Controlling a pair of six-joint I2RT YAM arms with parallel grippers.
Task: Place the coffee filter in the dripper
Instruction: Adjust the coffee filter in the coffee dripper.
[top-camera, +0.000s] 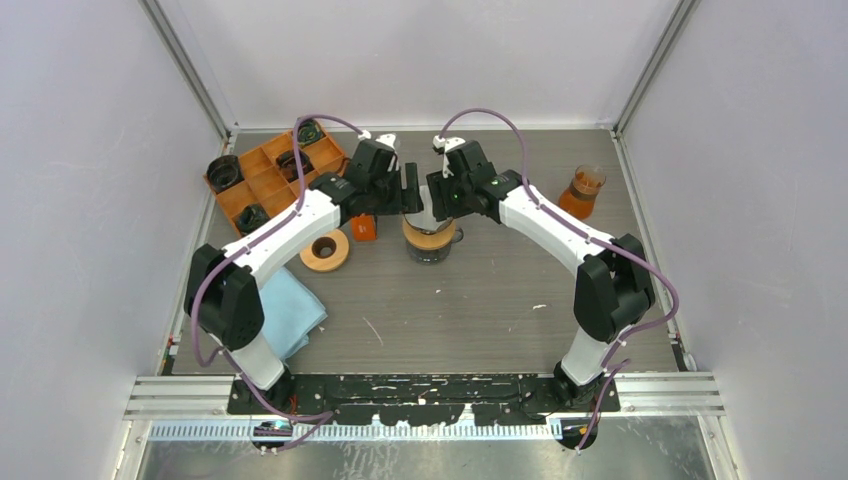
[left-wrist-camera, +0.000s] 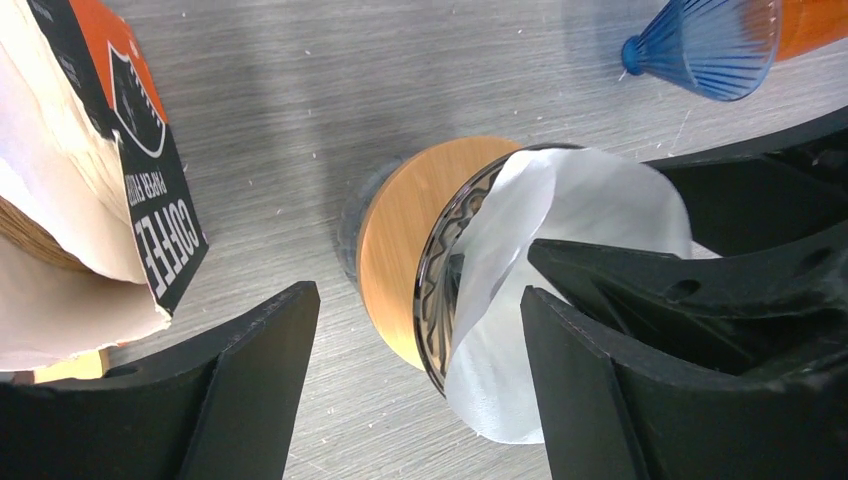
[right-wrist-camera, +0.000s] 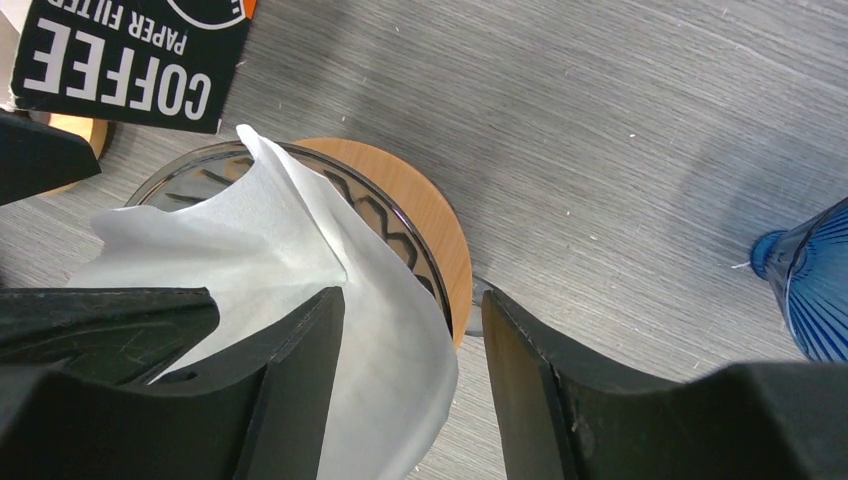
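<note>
The glass dripper with a wooden collar stands mid-table. It also shows in the left wrist view and the right wrist view. A white paper coffee filter sits loosely in the dripper's mouth, crumpled, with one edge hanging over the rim. My left gripper is open, its jaws astride the dripper. My right gripper is open too. Its left finger lies against the filter's inside, and the filter's overhanging edge is between the jaws.
A box of coffee paper filters stands just left of the dripper. A blue ribbed cone lies behind. An orange parts tray, a wooden ring, a blue cloth and an orange-filled glass carafe are around.
</note>
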